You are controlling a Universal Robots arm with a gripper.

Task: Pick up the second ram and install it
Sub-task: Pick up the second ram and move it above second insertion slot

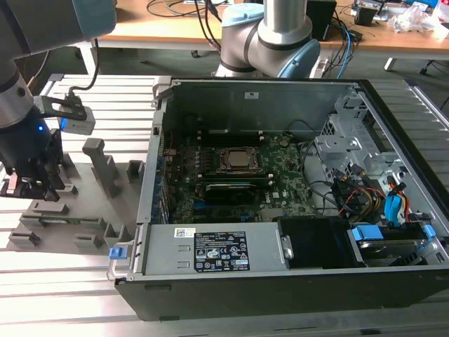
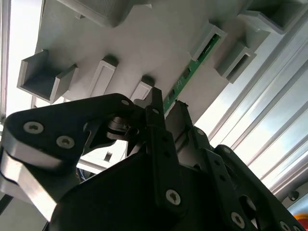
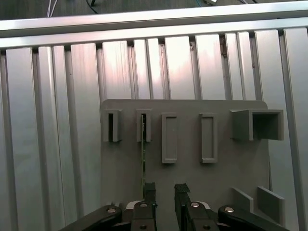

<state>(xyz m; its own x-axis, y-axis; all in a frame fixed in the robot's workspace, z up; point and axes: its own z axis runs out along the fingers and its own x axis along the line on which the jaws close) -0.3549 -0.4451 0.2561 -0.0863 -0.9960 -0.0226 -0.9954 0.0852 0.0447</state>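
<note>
My open gripper (image 3: 165,186) hangs by the ram (image 3: 143,154) in its holder (image 3: 216,178); I have not grabbed it yet.

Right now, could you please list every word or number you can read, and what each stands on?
White sticker on the power supply: too small to read.
Black label beside it: too small to read.
The second ram and grey holder: no print seen.
</note>
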